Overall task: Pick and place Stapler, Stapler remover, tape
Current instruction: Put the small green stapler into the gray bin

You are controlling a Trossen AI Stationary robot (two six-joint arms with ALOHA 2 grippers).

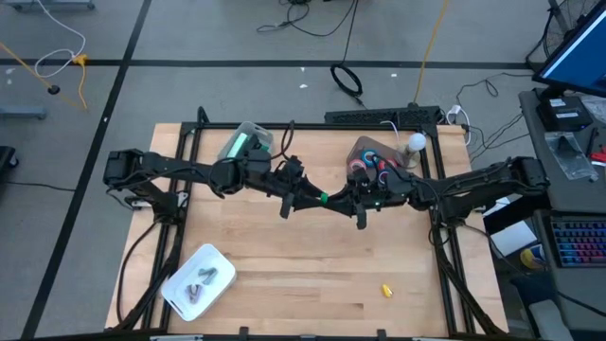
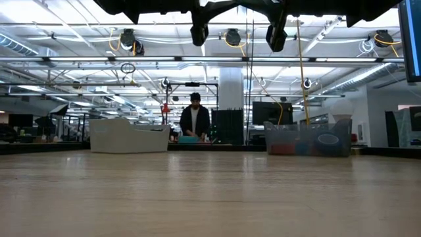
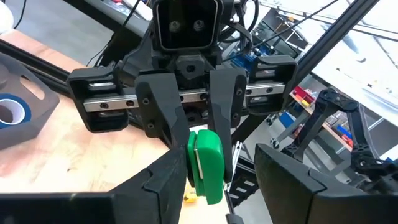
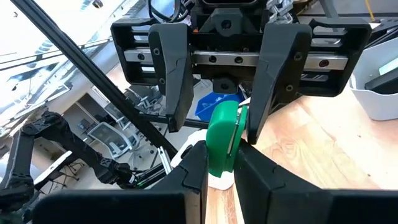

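Handover in mid-air, task judged partly done.
Green tool (image 4: 222, 140), small and rounded with a pale seam down its edge, hangs above the middle of the desk (image 1: 312, 265); whether it is the stapler or the remover I cannot tell. Right gripper (image 3: 202, 143) is clamped on it, while left gripper (image 4: 214, 124) faces it with its fingers about half open, close around it. Tape (image 1: 371, 167), red and blue rolls, already lies in the dark bin (image 1: 358, 147) at the far right. A clear bin (image 1: 248, 142) at the far left holds something pale green, a white tray (image 1: 216, 258) near the front holds grey pieces, and a yellow bit (image 1: 386, 290) lies loose. Placing the green tool is what seems left.
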